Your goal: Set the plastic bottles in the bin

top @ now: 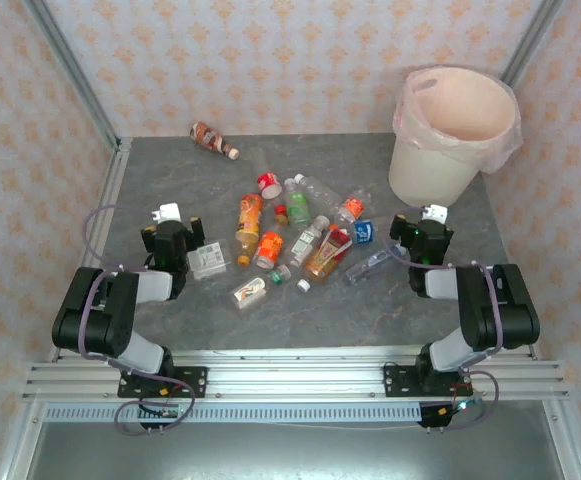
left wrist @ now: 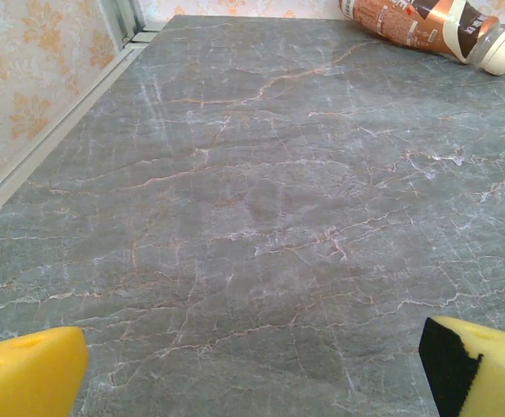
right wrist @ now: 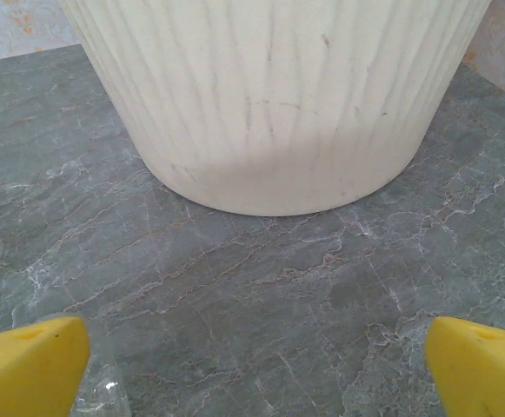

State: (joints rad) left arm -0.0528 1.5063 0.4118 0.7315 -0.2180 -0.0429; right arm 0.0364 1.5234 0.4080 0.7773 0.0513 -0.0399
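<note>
Roughly a dozen small clear plastic bottles (top: 300,240) with orange, red, green and white labels lie scattered at the middle of the top view on the grey marbled table (top: 170,170), between the two pincers. One brown bottle (top: 215,140) lies apart at upper left. The big round cream-white bin (top: 435,175) stands at upper right, just above the right gripper (right wrist: 252,369), whose yellow pads (right wrist: 26,369) are spread wide with nothing between them. The left gripper (left wrist: 252,369) is likewise spread and empty. A clear bottle (top: 370,263) lies just left of the right gripper, its long axis slanting up to the right. That arm is nearer the bin and looks best placed to take it.
</note>
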